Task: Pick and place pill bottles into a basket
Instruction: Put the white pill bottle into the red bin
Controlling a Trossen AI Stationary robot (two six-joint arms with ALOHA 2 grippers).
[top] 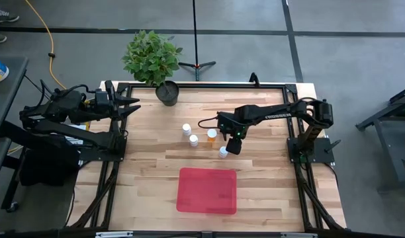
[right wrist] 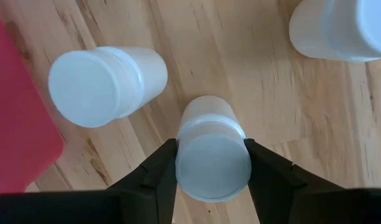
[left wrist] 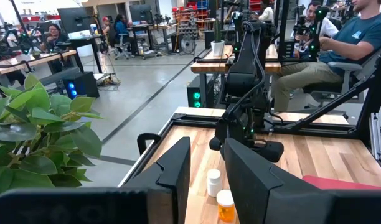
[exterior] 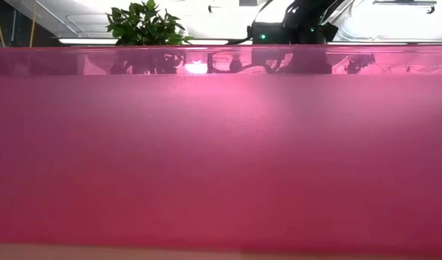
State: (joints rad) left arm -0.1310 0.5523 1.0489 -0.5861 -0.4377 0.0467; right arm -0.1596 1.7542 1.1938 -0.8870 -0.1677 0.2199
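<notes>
Key relation: the small white-capped white pill bottle (right wrist: 213,149) stands upright directly under the right gripper (right wrist: 213,163), its long axis vertical and its cap facing the wrist camera, so the move to come looks like a straight lift.
Right gripper: centre of the high view, just right of the bottle cluster; its two dark fingers (right wrist: 156,174) lie against opposite sides of the bottle, apparently gripping it.
Bottle in hand: on the light wooden table (top: 269,185), above the flat red rectangular tray (top: 207,190) in the high view and near it.
Other bottles: another white bottle (right wrist: 103,84) just beside the held one; an amber-orange one (top: 212,137) and more white ones (top: 186,129) left of the gripper.
Nearer arm: the right; the left gripper (left wrist: 206,180) waits at the table's upper-left edge, fingers partly open, holding nothing.
</notes>
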